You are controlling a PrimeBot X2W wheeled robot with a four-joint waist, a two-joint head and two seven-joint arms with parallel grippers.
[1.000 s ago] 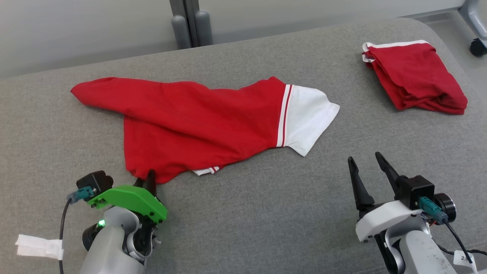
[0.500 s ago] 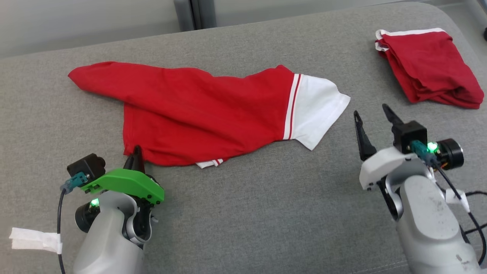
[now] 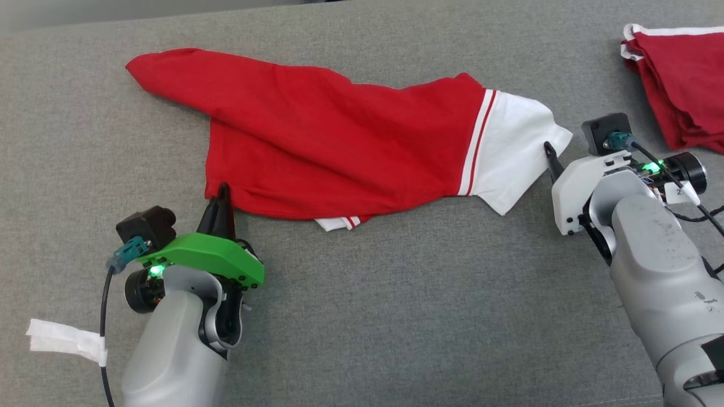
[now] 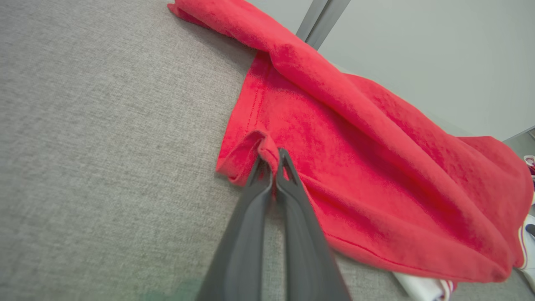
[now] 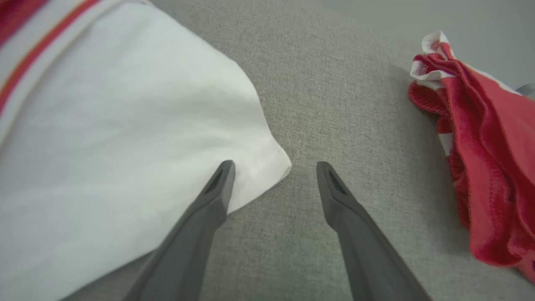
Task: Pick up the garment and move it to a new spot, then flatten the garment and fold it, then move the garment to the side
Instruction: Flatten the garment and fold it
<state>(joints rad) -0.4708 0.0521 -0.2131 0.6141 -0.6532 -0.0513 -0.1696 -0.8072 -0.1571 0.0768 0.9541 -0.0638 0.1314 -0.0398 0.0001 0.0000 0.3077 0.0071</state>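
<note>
Grey cushion (image 3: 362,316) | we are clamping left claw (image 4: 273,161) on hem of shirt (image 3: 339,147), likely soft and light | right claw (image 5: 276,167) standing apart at sleeve (image 5: 125,125) tip, next hold.

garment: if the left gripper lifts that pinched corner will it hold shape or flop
Likely floppy: the garment bunches into a small fold where the left gripper pinches its hem, so it should hang limp. Probably light: thin cloth lying in soft wrinkles. It may drag, not slide, on the textured grey surface.
</note>
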